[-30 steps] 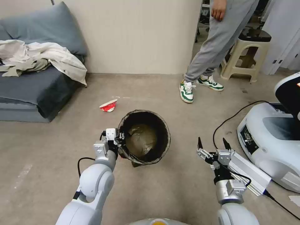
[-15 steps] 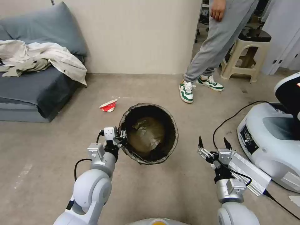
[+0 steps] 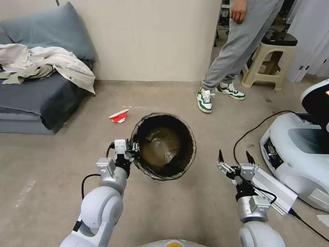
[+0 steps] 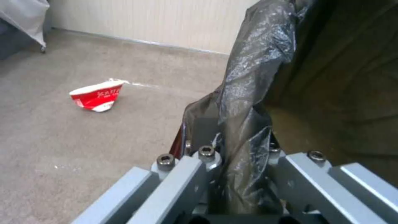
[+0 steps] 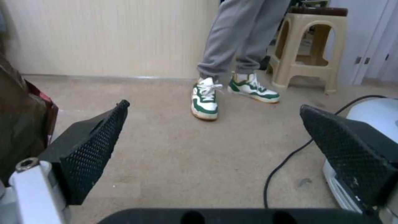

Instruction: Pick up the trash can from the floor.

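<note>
The trash can (image 3: 163, 145), a round bin lined with a crinkled dark bag, hangs lifted above the floor (image 3: 51, 164) in the head view, its opening tilted toward me. My left gripper (image 3: 134, 150) is shut on its near-left rim. In the left wrist view the bag-covered rim (image 4: 244, 124) is pinched between the grey fingers (image 4: 195, 174). My right gripper (image 3: 233, 160) hovers open to the right of the can, apart from it. Its black ribbed pads (image 5: 97, 146) stand wide with bare floor between them.
A crushed red and white cup (image 3: 119, 116) lies on the floor beyond the can. A grey sofa (image 3: 37, 96) with a white cloth is at far left. A large white machine (image 3: 298, 151) with a black cable (image 3: 253, 130) is at right. A person's legs (image 3: 233, 51) and a beige stool (image 3: 269, 61) stand behind.
The left gripper has raised the trash can off the floor, so it looks larger and higher in the head view. Since half a second ago it has barely moved. The right arm stays still.
</note>
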